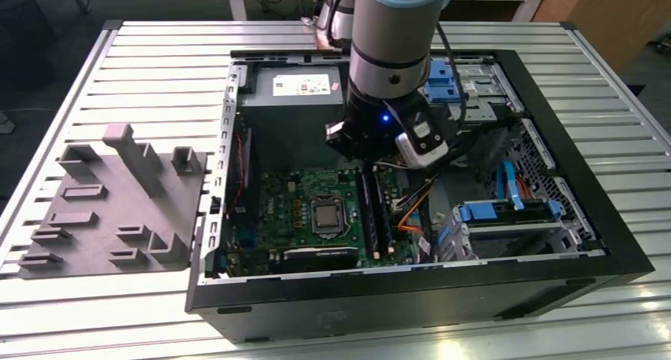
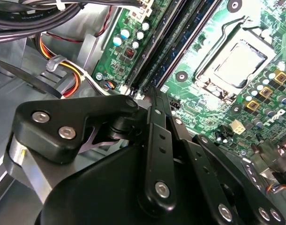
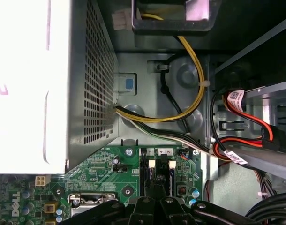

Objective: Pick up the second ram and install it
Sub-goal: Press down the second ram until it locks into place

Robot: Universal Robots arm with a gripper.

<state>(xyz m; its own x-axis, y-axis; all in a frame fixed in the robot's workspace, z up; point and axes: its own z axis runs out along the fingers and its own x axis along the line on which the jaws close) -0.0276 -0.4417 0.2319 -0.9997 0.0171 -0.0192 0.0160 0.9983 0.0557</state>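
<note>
I reach down into the open black computer case (image 1: 587, 242) that lies on its side on the ribbed metal desk (image 1: 147, 61). My claw (image 2: 154, 96) is low over the green motherboard (image 1: 304, 195), at the end of the long black memory slots (image 2: 166, 47) that run beside the silver processor socket (image 2: 237, 63). In the second wrist view my black fingers (image 2: 157, 136) are drawn close together, with their tips right at the slot ends. No memory stick is pinched between them, but I cannot tell whether the dark strips lying in the slots are the ram sticks themselves.

In the first wrist view the slots' white end clips (image 3: 152, 164) sit just ahead of my linkage. Beyond them are the perforated grey power supply box (image 3: 91, 75) and a bundle of yellow and black cables (image 3: 194, 93).

In the exterior view, a grey moulded parts holder (image 1: 115, 203) rests on the desk, beside the case on the exterior view's left.
</note>
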